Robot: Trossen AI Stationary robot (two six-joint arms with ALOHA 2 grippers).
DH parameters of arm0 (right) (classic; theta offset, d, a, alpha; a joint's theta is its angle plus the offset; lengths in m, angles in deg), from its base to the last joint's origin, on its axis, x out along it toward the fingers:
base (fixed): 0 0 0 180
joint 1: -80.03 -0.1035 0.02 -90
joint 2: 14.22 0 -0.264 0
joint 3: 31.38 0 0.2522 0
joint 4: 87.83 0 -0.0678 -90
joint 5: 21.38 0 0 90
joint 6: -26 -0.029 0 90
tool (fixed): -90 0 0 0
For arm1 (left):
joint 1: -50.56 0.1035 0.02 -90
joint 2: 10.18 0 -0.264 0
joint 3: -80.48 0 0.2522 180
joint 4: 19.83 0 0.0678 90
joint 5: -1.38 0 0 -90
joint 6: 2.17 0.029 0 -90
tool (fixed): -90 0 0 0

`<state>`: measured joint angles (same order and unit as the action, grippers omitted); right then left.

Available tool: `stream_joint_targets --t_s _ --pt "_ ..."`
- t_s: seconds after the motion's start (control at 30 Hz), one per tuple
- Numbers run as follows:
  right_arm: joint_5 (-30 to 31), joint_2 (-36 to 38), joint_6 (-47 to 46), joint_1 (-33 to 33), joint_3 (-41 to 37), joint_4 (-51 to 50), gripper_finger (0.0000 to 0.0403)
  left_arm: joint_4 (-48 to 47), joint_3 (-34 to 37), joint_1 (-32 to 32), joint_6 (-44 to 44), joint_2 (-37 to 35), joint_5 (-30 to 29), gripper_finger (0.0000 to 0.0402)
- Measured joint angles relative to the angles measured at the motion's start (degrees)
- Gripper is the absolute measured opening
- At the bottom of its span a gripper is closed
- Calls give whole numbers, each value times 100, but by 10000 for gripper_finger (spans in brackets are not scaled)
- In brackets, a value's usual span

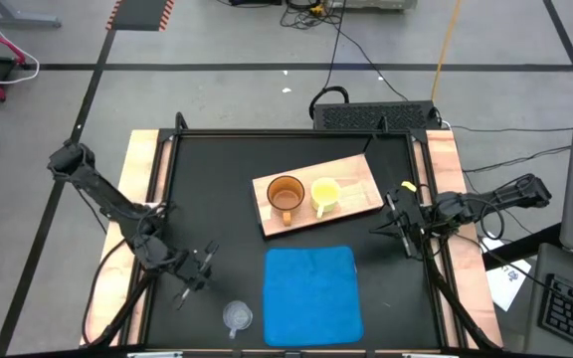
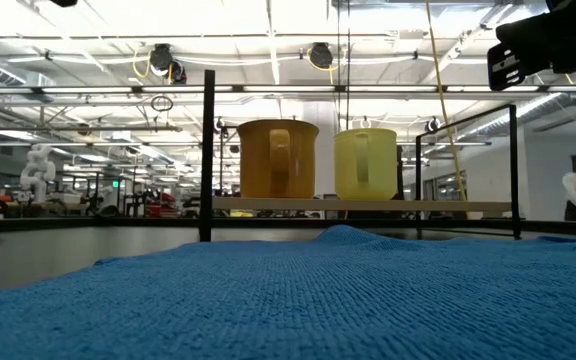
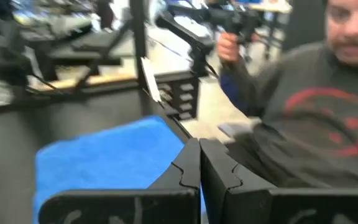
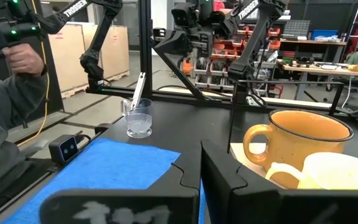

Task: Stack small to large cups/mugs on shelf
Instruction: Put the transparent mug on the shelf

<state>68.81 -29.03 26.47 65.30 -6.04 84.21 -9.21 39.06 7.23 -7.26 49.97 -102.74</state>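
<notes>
The amber-brown mug (image 1: 286, 195) and the yellow mug (image 1: 325, 194) stand upright side by side on the light-wood shelf board (image 1: 356, 171); both also show in the low view, the amber-brown mug (image 2: 277, 160) beside the yellow mug (image 2: 365, 163). The small clear cup (image 1: 237, 316) stands on the black table near the front edge, left of the blue mat; it shows in the right wrist view (image 4: 139, 118). My left gripper (image 1: 199, 270) is shut and empty, left of the mat. My right gripper (image 1: 398, 221) is shut and empty, right of the board.
The blue cloth mat (image 1: 312, 294) lies flat at the front centre, between the cup and my right arm. A black frame with upright posts (image 1: 180, 124) borders the table. A person (image 3: 303, 93) stands beyond the table's edge.
</notes>
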Motion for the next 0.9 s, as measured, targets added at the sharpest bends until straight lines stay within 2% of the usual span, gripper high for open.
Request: stream_joint_targets --t_s 0.1,0.3,0.4,0.53,0.73,0.9 --pt "1 1 0 0 0 0 0 337 0 -246 -24 121 -456 0" --pt "1 1 0 -1 0 1 0 1003 0 -587 -41 652 -852 0" --pt "1 0 -2 -1 0 52 0 996 -214 -636 -185 960 -958 0" --pt "-1 0 -2 -2 0 154 0 380 -896 -716 -275 1375 -930 0" --pt "0 2 -2 1 0 227 0 -1446 -2034 -849 -394 1859 -1327 0" --pt "-1 0 -20 0 0 256 0 -1980 -2256 -813 -801 1869 -1422 0"
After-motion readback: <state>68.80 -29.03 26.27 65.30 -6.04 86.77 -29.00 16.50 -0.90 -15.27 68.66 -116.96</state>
